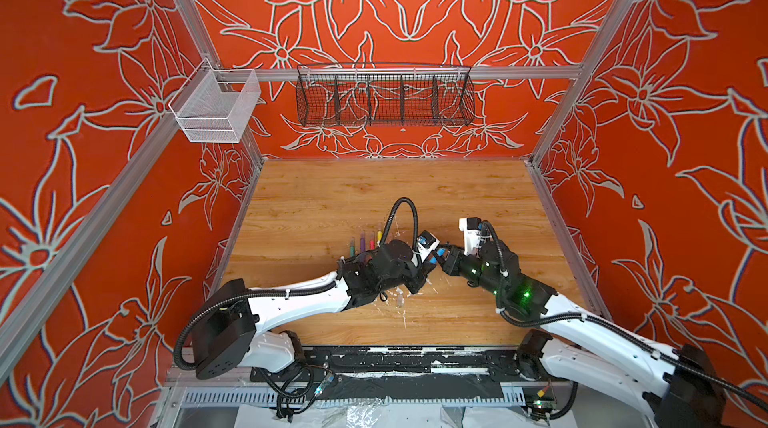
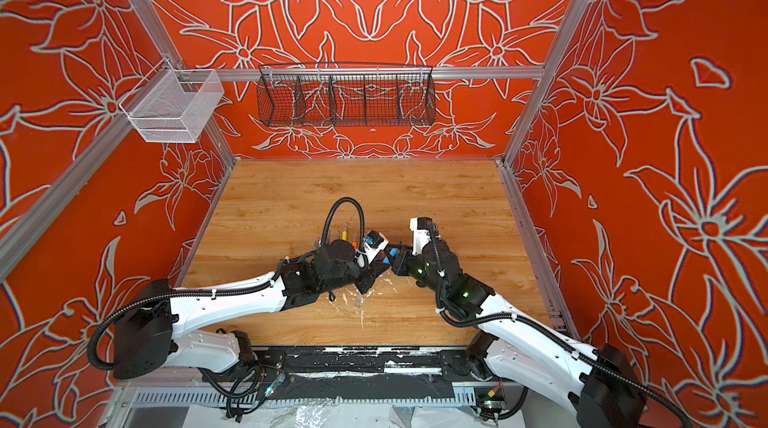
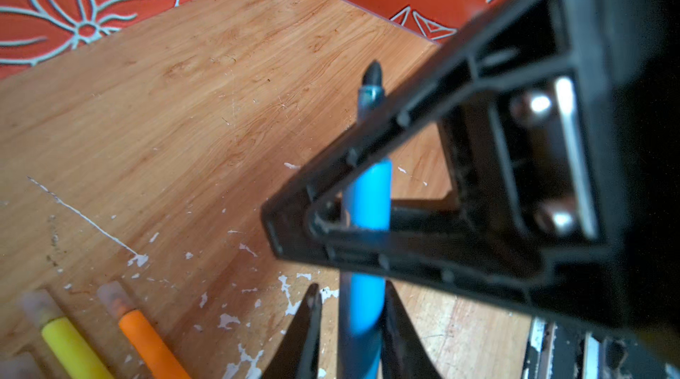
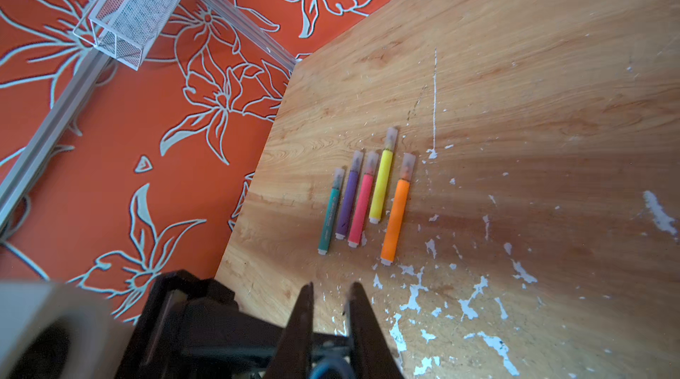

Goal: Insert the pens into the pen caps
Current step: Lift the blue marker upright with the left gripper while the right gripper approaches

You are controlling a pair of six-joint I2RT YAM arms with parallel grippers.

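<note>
Right gripper (image 4: 332, 289) clamps the blue pen (image 3: 368, 193); left gripper's (image 3: 352, 287) fingers flank it, grip unclear; five capped pens (image 4: 360, 204) lie nearby.

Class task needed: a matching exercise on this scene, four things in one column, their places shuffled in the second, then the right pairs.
1 blue pen
2 orange pen
3 green pen
4 white mesh basket

a beside the purple pen, ending the row
b hanging from the metal frame
c in the right claw
d beside the yellow pen, ending the row

Pairs: 1-c, 2-d, 3-a, 4-b
</note>
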